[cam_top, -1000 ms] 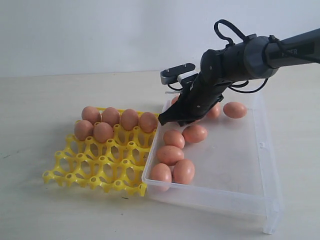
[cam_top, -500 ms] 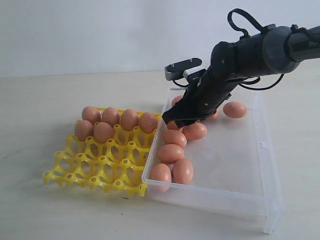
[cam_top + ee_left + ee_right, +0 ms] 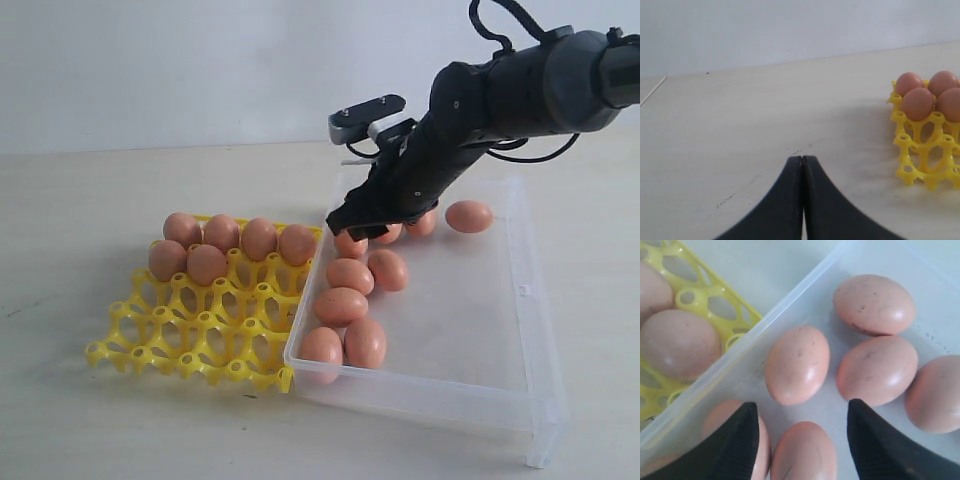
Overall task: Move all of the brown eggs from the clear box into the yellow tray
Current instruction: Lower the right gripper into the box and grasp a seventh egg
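I start with the table (image 3: pixel 90 190), which carries everything. On it the clear box (image 3: pixel 470 330) sits to the right, with the yellow tray (image 3: pixel 190 345) just beside its left wall. The tray has six brown eggs (image 3: pixel 258 238), four across the far row and two in the next, and the rest of its cups are open. I count at least eight eggs in the box, crowded toward the end nearest the tray, and a few are partly hidden behind my right arm. The right gripper (image 3: pixel 358 230) hangs low over that cluster near the far left corner. Its fingers are spread wide with nothing between them. In the wrist view one egg (image 3: pixel 797 365) lies just ahead of the gap, with neighbours touching or nearly touching on either side. The left gripper (image 3: pixel 802 167) is well off to the side of the tray, with its fingers pressed together on nothing. I read this as the approach for the next pick. I would lower the right gripper so its fingers straddle a single egg without nudging the ones beside it. Then I would close gently, lift clear of the box wall and carry across to the next free cup in the second row.
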You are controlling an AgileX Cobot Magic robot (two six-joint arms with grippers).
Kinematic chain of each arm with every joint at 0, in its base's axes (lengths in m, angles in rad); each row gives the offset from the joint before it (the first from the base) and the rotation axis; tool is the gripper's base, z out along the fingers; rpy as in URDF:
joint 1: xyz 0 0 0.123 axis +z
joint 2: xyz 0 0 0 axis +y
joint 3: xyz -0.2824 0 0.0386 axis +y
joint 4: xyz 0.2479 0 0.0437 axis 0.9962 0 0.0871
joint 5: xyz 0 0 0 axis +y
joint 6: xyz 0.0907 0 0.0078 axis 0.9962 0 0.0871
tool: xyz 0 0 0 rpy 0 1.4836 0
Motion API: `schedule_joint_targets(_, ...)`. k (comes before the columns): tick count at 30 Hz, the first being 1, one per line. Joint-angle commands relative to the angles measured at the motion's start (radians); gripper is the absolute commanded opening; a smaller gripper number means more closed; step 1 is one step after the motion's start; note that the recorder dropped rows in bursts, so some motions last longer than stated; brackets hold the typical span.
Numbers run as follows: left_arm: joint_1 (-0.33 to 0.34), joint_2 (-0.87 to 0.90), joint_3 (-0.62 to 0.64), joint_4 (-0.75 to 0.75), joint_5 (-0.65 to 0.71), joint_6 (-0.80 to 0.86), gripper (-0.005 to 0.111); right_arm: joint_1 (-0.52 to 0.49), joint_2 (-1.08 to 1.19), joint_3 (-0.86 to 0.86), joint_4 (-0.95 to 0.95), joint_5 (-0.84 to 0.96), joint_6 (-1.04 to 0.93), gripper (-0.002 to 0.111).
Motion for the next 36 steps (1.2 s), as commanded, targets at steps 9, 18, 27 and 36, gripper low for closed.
schedule_joint_targets(9,0.001,-0.006,-0.004,-0.007,-0.014,-0.004,0.0,0.001,0.075,0.003,-0.016,-0.018,-0.016,0.053)
schedule_joint_targets(18,0.001,-0.006,-0.004,-0.007,-0.014,-0.004,0.0,0.001,0.108,0.003,-0.011,-0.025,0.003,0.053)
schedule_joint_targets(27,0.001,-0.006,-0.004,-0.007,-0.014,-0.004,0.0,0.001,0.119,0.003,-0.001,-0.031,0.041,0.044)
schedule_joint_targets(36,0.001,-0.006,-0.004,-0.007,-0.014,-0.004,0.0,0.001,0.069,0.027,0.013,-0.072,0.041,0.0)
